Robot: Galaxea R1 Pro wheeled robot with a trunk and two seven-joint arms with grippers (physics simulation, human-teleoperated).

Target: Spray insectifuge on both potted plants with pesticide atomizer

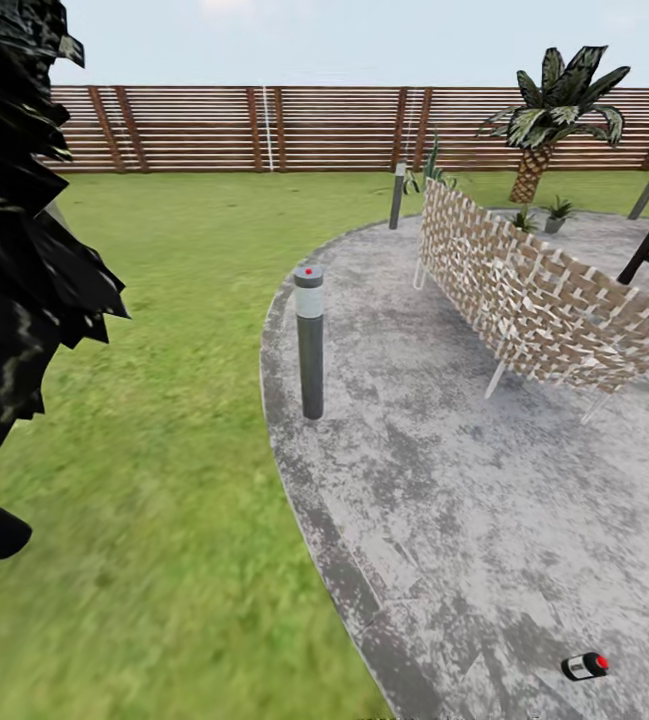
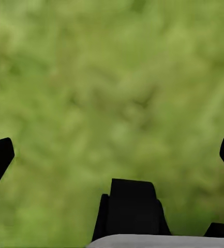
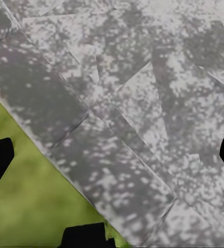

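Nearest, a small dark cylinder w/ a pale band and red tip lies on its side on the round mottled grey paved patio, near its lawn-side edge; prob. the atomizer, but too small to be sure. Left gripper and right gripper are both spread wide, nothing held. Risk: it's round, could roll when nudged. Two small potted plants sit at the far edge, behind the woven tan-and-white lattice bench, which could block the approach.

Lawn, grey patio — slatted fence
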